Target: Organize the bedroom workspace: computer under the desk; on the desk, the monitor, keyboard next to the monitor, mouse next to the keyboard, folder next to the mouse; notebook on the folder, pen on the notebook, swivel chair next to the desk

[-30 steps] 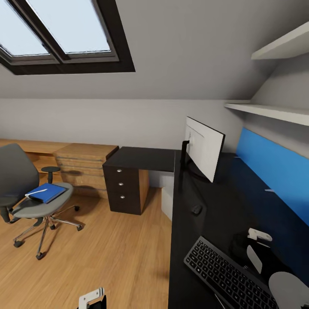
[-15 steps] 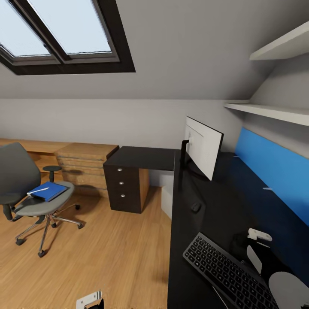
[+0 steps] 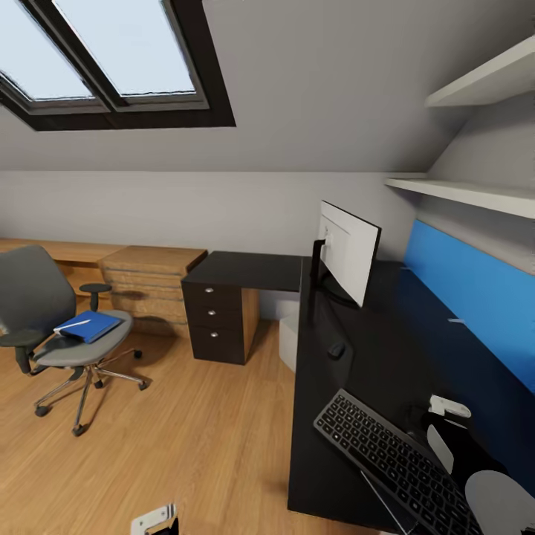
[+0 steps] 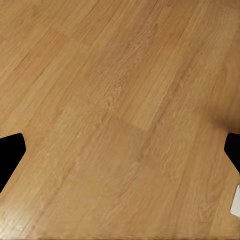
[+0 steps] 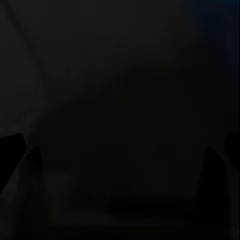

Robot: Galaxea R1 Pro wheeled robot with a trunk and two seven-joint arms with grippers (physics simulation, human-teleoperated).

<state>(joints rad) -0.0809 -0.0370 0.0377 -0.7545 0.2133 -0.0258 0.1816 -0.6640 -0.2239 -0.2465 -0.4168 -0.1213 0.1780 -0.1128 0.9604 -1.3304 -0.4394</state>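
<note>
**Desk side reached, folder on the chair across the room**

Desk: glossy black top running away from me along the right wall, blue back panel behind it, a black drawer block at its far left end. I see the monitor standing on it from behind, white back toward me, black stem below. Mouse, small and dark, lies on the top between monitor and keyboard, apart from both. Keyboard is slim and dark with pale key legends, lying askew; its near corner looks to overhang the desk's front edge.

Swivel chair stands on the wood floor, well apart from the desk: grey seat and back, black armrests, chrome star base. Folder, bright blue and flat, lies on the seat. A thin white pen lies across its near end. A pale box under the desk may be the computer; too hidden to be sure.

Left gripper hangs over bare floor, dark fingertips at the two far edges of its wrist view, spread wide, nothing between them. Right gripper is over the black desk top; the wrist view is too dark, so I cannot tell how its jaws stand.

Against the frame a second ago: the whole view has shifted slightly, so the camera moved; chair, folder and desk items keep their places relative to each other.
</note>
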